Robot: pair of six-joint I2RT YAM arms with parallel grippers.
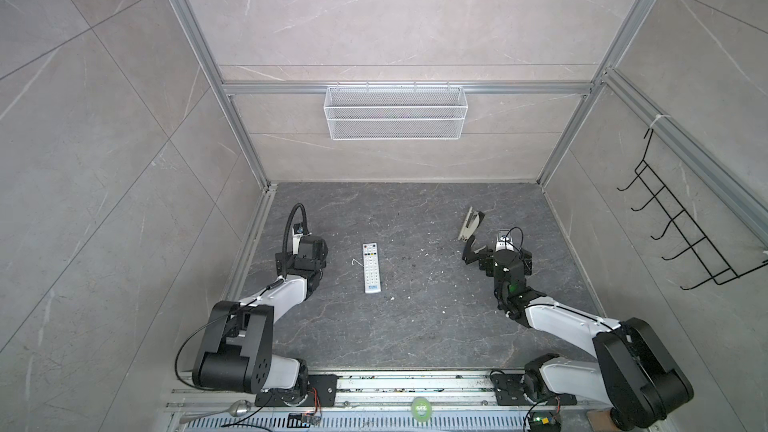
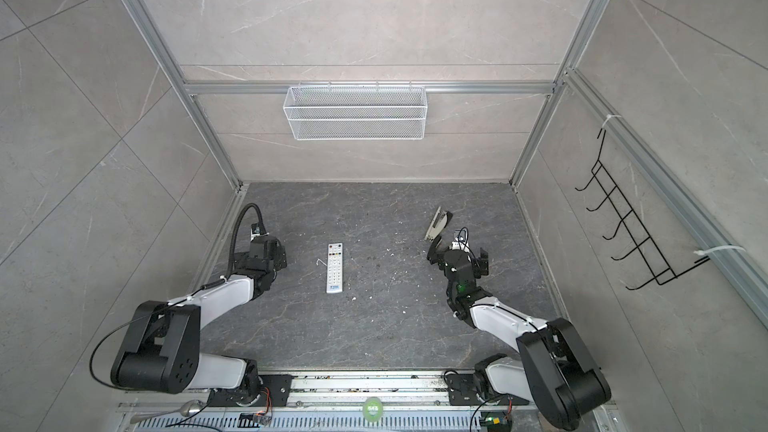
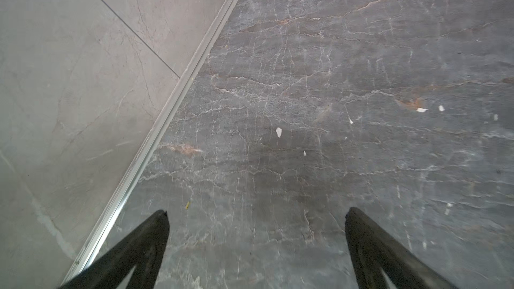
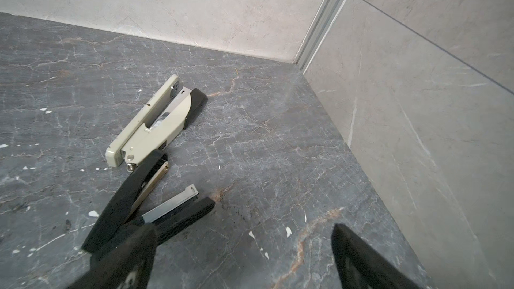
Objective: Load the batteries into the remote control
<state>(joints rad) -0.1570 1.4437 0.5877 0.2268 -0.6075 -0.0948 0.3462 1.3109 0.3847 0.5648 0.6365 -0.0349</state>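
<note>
The left end effector stands wide open and holds nothing. Between its two black fingers only the bare grey tabletop is seen. It hangs close to the aluminium rail at the foot of the left wall, and a few white specks lie on the stone in front of it.

The right end effector is also spread wide and is empty. Just beside one of its fingers lies a black stapler, opened so that its metal magazine shows; whether the finger touches it I cannot tell. The hinge end of a beige stapler seems to touch the black one, and both lie near the far right corner of the tabletop.

The remote control lies flat with its buttons up in both top views — between the two arms, nearer to the left one and well apart from both end effectors. Its end with the coloured buttons points to the back wall, and the end with the blue logo points to the robot's bases. A small white hooked scrap lies just beside its left edge. The batteries I cannot make out in any view.

On the back wall hangs a white mesh basket, and on the right wall a black wire rack.
</note>
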